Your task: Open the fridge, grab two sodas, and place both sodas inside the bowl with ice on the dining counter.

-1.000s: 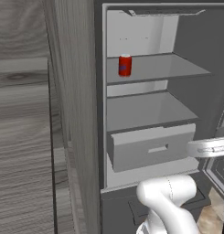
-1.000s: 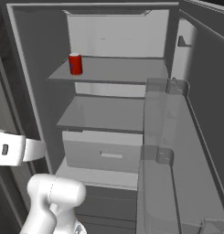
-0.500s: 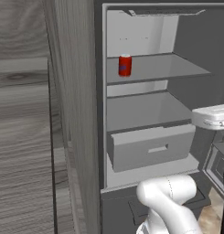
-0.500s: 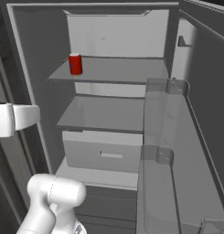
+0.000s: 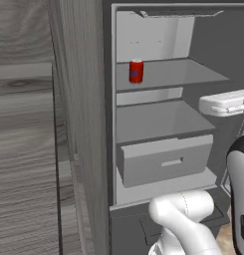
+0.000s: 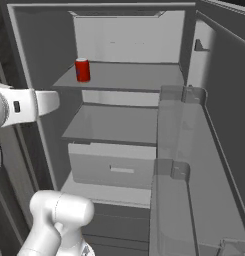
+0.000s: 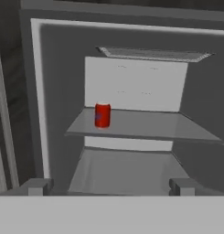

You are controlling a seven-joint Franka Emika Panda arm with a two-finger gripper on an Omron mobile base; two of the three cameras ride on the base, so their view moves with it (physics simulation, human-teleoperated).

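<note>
One red soda can (image 7: 102, 114) stands upright at the left end of the upper shelf (image 7: 145, 125) inside the open fridge (image 6: 134, 50). The gripper (image 7: 109, 186), fingers spread wide and empty, faces the compartment from outside it. In the hand view the can sits above and slightly left of the midpoint between the fingertips, well apart, so the reach likely runs forward and up.

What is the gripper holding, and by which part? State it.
Nothing. The gripper is open and empty, facing the red can, which stands untouched on the upper fridge shelf.
</note>
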